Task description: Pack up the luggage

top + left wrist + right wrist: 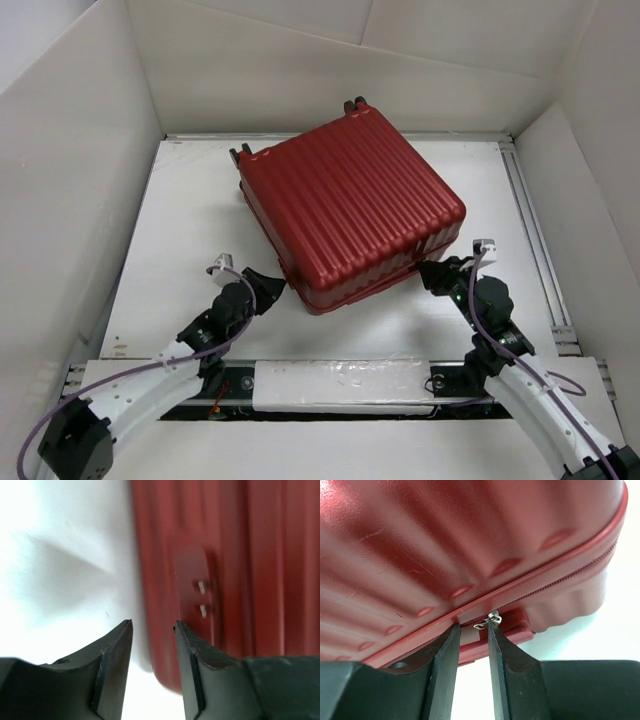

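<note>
The right gripper (473, 627) is being observed with its two dark fingers (442, 670) standing narrowly apart, white surface showing through the gap and nothing being clamped between them. A small silver metal zipper pull (489, 619) is being seen right at the tip of one finger; whether it is being touched cannot be told. The pull is hanging at the zipper seam (555, 582) running along the side of the dark red ribbed hard-shell suitcase (350, 205), whose shell is filling most of the right wrist view. The left gripper (153, 625) is likewise being shown with a narrow gap between its jaws and nothing being gripped. Its tips are being pointed at the near left corner of the suitcase, close to it, though blur is preventing contact from being determined. A raised red patch with two small pale fittings (202, 599) is being noted on the shell beyond that gripper. In the overhead view the suitcase is being found closed, lying flat and turned at an angle in the middle of the white table (190, 230), its small dark wheels (355, 103) being directed toward the far side, with one gripper being stationed at each near corner. White panel walls (300, 70) are being recorded around the table.
</note>
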`<state>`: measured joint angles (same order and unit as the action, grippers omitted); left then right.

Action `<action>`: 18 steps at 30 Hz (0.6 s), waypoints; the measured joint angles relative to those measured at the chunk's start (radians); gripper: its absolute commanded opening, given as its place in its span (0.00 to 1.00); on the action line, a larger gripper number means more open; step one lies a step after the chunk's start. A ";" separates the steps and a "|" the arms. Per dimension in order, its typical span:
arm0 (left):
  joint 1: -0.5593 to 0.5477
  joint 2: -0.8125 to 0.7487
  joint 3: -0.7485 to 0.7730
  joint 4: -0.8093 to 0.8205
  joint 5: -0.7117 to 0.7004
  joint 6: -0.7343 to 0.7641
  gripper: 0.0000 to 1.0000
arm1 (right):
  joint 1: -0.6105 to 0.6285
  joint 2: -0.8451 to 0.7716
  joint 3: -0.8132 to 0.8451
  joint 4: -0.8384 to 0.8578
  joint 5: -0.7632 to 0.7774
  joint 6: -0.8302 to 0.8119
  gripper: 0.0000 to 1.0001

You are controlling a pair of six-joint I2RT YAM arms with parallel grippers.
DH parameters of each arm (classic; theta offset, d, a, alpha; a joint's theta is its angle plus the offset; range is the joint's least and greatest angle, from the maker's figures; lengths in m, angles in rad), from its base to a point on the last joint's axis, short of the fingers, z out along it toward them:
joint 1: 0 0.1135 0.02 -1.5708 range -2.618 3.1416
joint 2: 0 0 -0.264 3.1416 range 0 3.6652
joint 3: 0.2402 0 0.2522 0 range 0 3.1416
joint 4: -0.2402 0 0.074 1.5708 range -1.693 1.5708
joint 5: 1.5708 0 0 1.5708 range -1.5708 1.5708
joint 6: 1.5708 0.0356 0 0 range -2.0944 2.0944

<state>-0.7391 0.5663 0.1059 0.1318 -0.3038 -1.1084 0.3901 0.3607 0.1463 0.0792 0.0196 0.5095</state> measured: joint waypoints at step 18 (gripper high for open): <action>0.285 -0.092 -0.056 0.168 0.373 0.109 0.38 | -0.024 0.055 -0.048 0.074 0.035 0.084 0.44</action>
<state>-0.4545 0.4740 0.0498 0.2996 0.0692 -0.9993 0.3660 0.4160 0.0978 0.1532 0.0551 0.5930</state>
